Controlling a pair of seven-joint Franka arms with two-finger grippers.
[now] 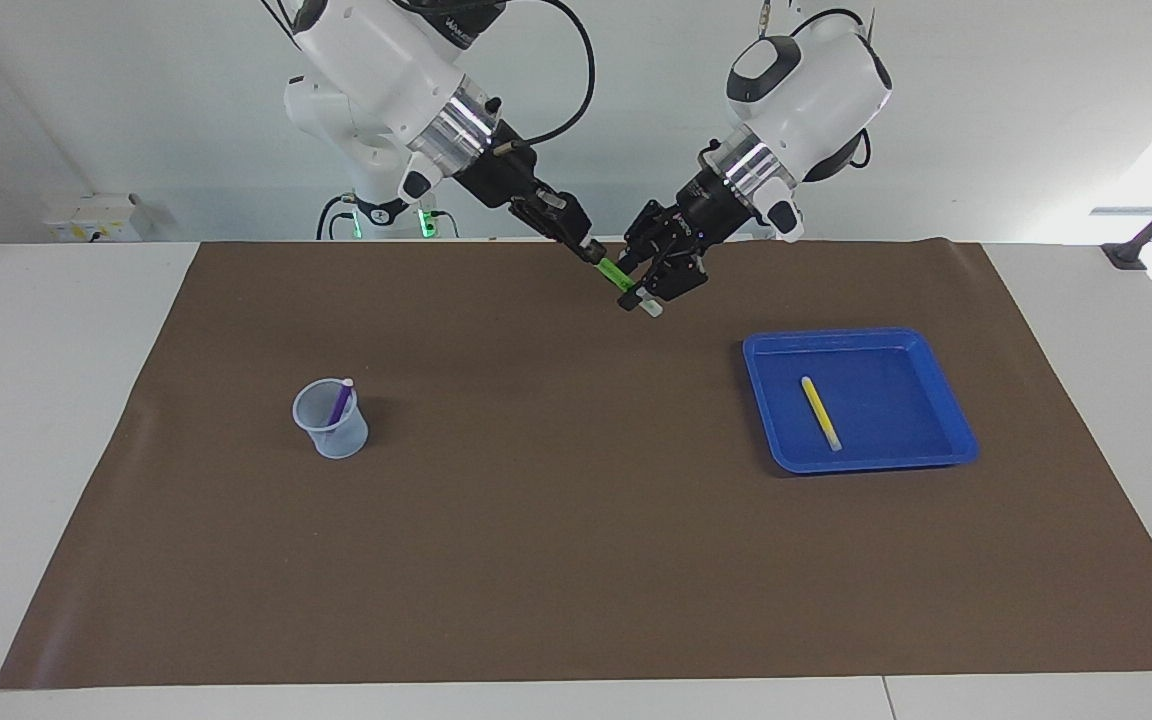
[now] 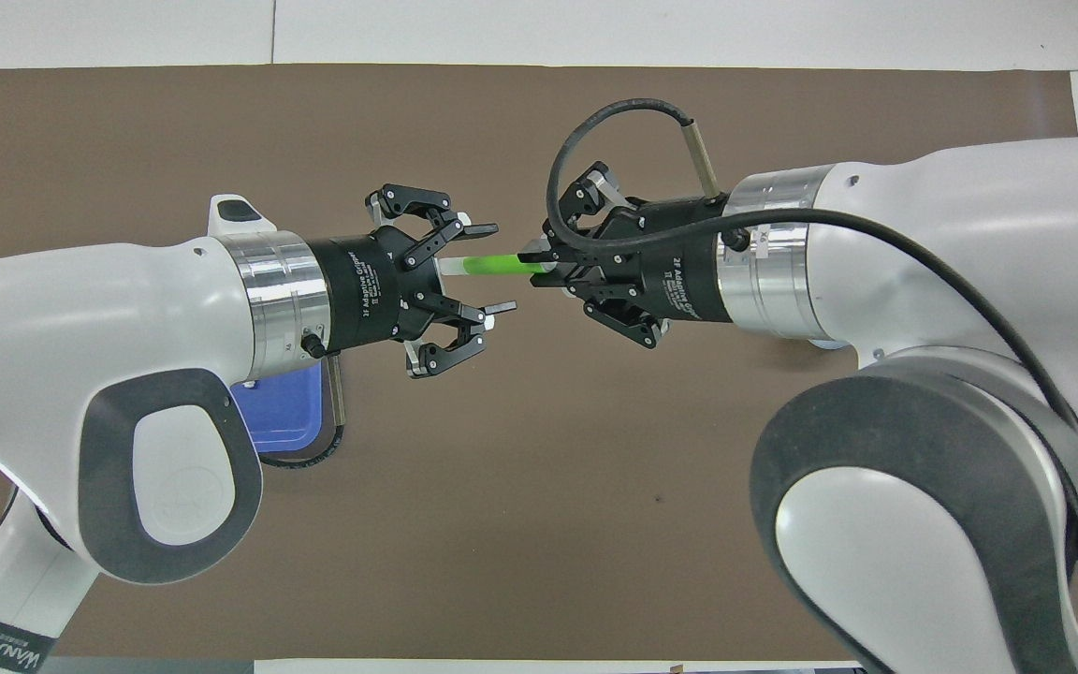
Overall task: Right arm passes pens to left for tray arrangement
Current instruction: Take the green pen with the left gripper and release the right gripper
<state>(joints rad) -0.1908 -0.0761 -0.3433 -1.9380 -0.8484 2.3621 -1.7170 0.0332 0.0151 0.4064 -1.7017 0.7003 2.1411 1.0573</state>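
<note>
Right gripper (image 2: 539, 264) is gripping the green pen (image 2: 492, 266) in midair over the brown mat (image 1: 576, 560); the left gripper's (image 2: 488, 269) spread fingers are flanking its pale end.

One pen (image 1: 820, 412) in tray (image 1: 946, 420)

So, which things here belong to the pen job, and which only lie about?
Part of the job:
- green pen, held by right gripper
- left gripper, open around it
- yellow pen in blue tray
- purple pen in cup

Just there:
- brown mat
</note>
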